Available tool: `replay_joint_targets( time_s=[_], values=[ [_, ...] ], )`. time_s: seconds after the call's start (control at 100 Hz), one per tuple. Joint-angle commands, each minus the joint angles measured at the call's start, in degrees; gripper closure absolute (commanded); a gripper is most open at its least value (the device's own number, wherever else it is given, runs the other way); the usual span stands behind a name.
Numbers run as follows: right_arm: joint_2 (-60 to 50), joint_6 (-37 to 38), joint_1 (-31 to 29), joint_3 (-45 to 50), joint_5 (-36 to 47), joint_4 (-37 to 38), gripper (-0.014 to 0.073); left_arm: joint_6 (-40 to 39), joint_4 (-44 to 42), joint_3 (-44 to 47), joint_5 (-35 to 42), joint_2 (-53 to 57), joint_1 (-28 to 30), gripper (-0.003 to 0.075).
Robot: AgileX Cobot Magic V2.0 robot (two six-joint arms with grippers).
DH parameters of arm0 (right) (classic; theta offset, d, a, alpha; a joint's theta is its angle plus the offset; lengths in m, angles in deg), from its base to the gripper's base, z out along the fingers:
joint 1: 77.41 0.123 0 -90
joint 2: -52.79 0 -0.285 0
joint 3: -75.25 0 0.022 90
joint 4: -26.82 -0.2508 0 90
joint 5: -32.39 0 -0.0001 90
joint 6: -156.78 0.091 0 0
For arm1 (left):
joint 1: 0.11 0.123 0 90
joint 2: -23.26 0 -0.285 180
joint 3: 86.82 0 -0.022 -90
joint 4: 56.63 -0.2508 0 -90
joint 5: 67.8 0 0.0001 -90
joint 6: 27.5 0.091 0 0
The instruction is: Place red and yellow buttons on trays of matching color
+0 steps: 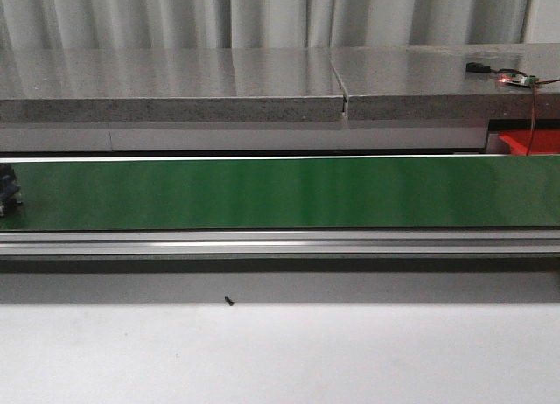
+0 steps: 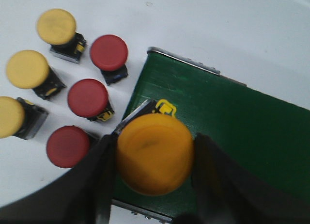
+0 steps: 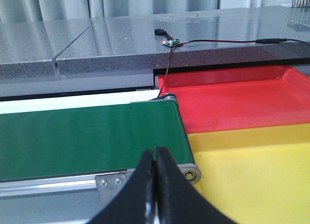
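The left gripper (image 2: pixel 155 158) clamps a yellow button (image 2: pixel 154 153) between its fingers, just over the end of the green conveyor belt (image 2: pixel 227 122). Releasing should go best with the base flat on the belt and the jaws parting evenly. The right gripper (image 3: pixel 156 185) is pressed closed and empty, beside the yellow tray (image 3: pixel 252 166) and red tray (image 3: pixel 232 100). No writing is legible.
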Motion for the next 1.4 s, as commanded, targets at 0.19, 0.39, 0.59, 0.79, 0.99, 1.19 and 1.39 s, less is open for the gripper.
replay_joint_targets(
  time_s=[0.19,0.39,0.59,0.79,0.99,1.19,1.39],
  values=[
    [-1.21,-0.22,-0.1,-0.81,4.53,0.43,0.0661,0.0,0.94,-1.79,1.43,-4.23,-3.4,0.058],
    [-1.21,-0.22,-0.1,-0.81,4.53,0.43,0.0661,0.0,1.17,-1.79,-0.84,-5.79,-3.51,0.0376],
    [-1.21,-0.22,-0.1,-0.81,4.53,0.43,0.0661,1.26,2.24,-2.84,-0.46,-2.62,-6.1,0.0143],
    [-1.21,-0.22,-0.1,-0.81,4.53,0.43,0.0661,1.63,1.24,-2.84,-0.12,5.71,-12.5,0.0224],
    [-1.21,-0.22,-0.1,-0.81,4.53,0.43,0.0661,1.63,-0.61,-0.37,0.29,16.1,-20.01,0.0613],
    [-1.21,-0.22,-0.1,-0.81,4.53,0.43,0.0661,1.68,-0.5,5.71,1.94,25.67,-25.53,0.0739],
    [-1.21,-0.22,-0.1,-0.81,4.53,0.43,0.0661,1.68,-0.35,14.05,2.72,34.13,-26.8,0.0739]
  ],
)
